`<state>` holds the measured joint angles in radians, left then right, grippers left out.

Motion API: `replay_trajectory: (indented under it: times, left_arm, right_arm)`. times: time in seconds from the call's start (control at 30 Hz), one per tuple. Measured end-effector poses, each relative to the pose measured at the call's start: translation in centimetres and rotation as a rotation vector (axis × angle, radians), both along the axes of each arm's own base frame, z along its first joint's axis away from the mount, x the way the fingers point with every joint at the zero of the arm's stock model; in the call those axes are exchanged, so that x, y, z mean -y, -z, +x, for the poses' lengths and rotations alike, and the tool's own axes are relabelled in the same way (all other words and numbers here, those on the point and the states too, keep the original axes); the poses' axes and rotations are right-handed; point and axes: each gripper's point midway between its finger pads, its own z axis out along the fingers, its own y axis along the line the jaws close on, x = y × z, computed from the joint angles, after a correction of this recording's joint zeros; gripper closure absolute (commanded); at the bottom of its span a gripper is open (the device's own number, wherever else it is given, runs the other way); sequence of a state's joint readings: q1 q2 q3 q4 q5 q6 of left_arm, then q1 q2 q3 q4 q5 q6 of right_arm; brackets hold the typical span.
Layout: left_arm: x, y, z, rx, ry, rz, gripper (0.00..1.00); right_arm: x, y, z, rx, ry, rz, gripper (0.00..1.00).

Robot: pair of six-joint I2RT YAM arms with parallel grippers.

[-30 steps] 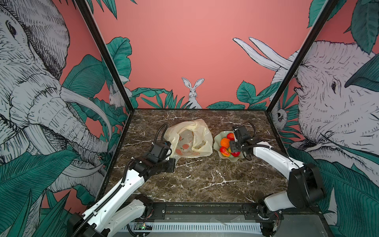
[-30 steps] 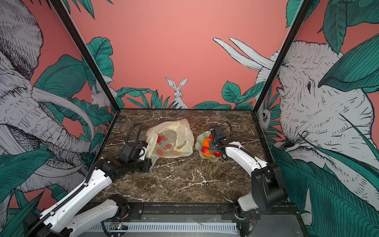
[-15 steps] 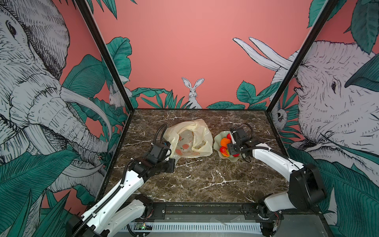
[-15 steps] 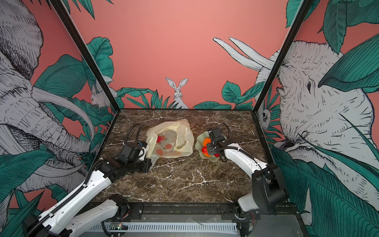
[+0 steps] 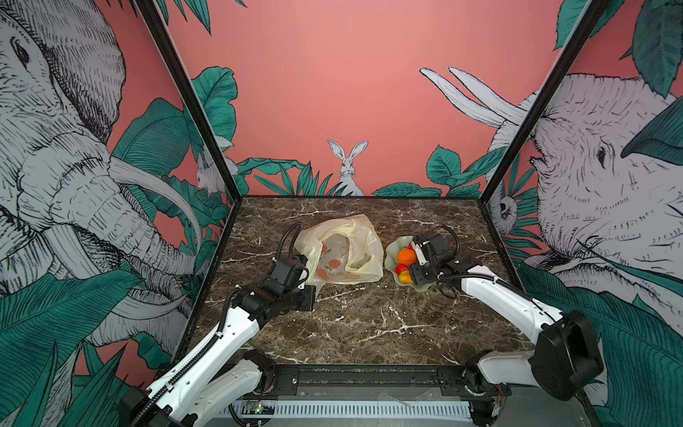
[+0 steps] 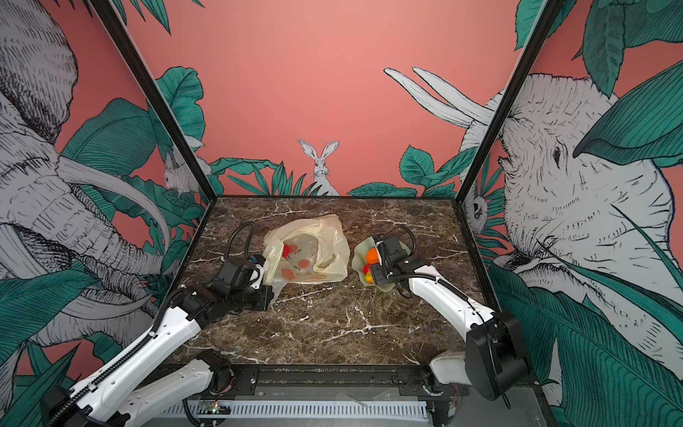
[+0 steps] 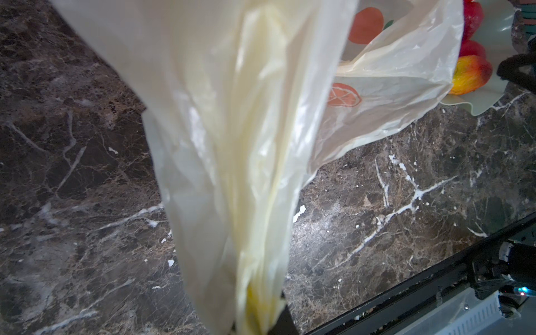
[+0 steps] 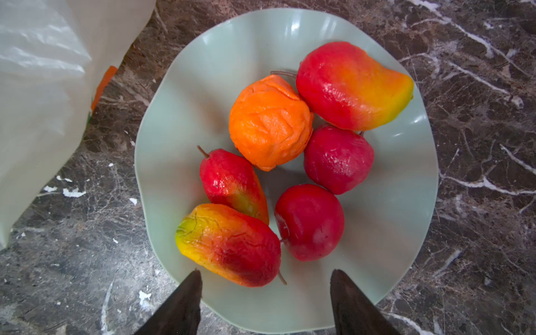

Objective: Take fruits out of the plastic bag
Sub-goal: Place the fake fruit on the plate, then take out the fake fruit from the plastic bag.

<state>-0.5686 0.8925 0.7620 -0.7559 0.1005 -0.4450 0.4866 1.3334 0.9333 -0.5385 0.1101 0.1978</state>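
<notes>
Left gripper (image 7: 256, 322) clamped on the plastic bag (image 5: 354, 240) edge, holding the mouth up and open. Right gripper (image 8: 265, 278) wide, empty, hanging over the dish (image 8: 174, 116); six fruits (image 8: 269, 121) sit directly below its fingertips. One red fruit (image 6: 286, 251) sits inside the bag, off to the right gripper's left, past the dish rim and the bag's raised side wall. It's nearer the left gripper, but that one's busy. Long axis too small to tell. Next, probably: right arm crosses over and enters the mouth from above; loose film may snag.
</notes>
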Motion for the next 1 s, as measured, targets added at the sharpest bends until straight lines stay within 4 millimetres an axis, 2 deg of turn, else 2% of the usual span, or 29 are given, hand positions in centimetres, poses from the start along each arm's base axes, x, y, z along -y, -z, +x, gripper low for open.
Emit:
replay_trajectory:
  times: [0.17,0.27,0.37,0.43,0.57,0.67,0.77,0.87,1.0]
  left_arm:
    - [0.1,0.0,0.0,-0.002,0.004,-0.005,1.0]
    - [0.2,0.0,-0.3,-0.005,0.011,-0.016,1.0]
    - [0.4,-0.2,-0.5,-0.005,0.02,-0.029,1.0]
    - [0.5,-0.4,-0.6,-0.002,0.025,-0.039,1.0]
    - [0.4,-0.5,-0.9,-0.001,0.026,-0.048,1.0]
    - [0.2,-0.3,-1.2,-0.005,0.017,-0.053,1.0]
    - [-0.1,-0.2,-1.5,-0.002,-0.001,-0.062,1.0]
    - [-0.4,-0.5,-1.6,0.008,-0.016,-0.068,1.0]
    - [-0.4,-0.5,-1.6,0.006,-0.029,-0.071,1.0]
  right_arm:
    - [-1.0,-1.3,-0.3,0.013,-0.015,0.067,0.39]
    - [-3.6,-3.3,-0.2,0.054,-0.083,0.148,0.46]
    - [-7.9,-5.9,-0.3,0.121,-0.225,0.232,0.5]
    - [-12.0,-7.8,-1.0,0.176,-0.36,0.297,0.52]
    - [-18.9,-9.5,-1.7,0.248,-0.561,0.393,0.59]
    - [-23.4,-8.8,-1.0,0.264,-0.656,0.453,0.64]
    - [-27.2,-6.6,0.2,0.269,-0.718,0.513,0.66]
    - [-29.8,-3.7,1.1,0.261,-0.756,0.561,0.65]
    - [-31.9,-0.8,2.1,0.275,-0.767,0.616,0.55]
